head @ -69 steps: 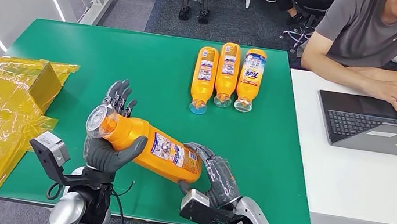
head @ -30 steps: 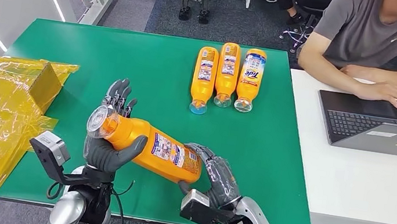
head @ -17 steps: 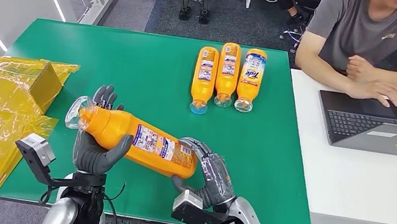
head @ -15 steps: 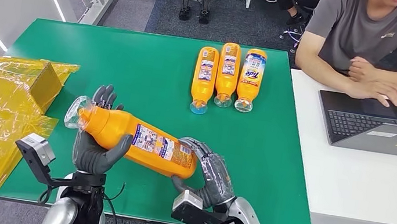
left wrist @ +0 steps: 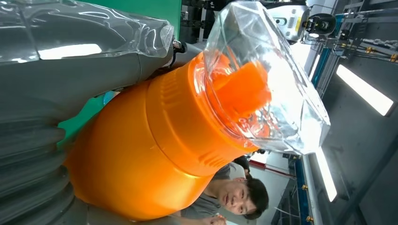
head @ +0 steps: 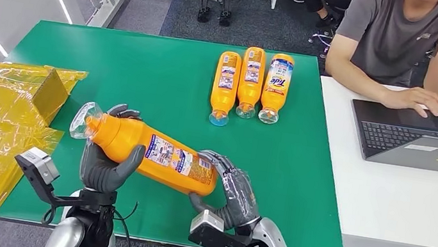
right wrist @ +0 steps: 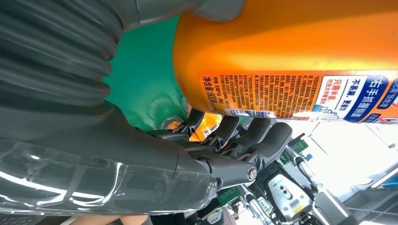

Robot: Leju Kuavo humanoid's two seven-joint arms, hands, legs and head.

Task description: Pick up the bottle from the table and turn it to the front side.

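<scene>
The head view is looking forward and down from high on the robot at the green table [head: 146,68]. The left wrist view is sitting very close behind the left hand [left wrist: 42,117], facing along it past the neck and clear cap [left wrist: 272,89] of the orange detergent bottle [left wrist: 141,154]. The right wrist view is sitting just as near behind the right hand [right wrist: 70,140], facing that bottle's base. All three are sharing the bottle, held above the table's near edge.
</scene>
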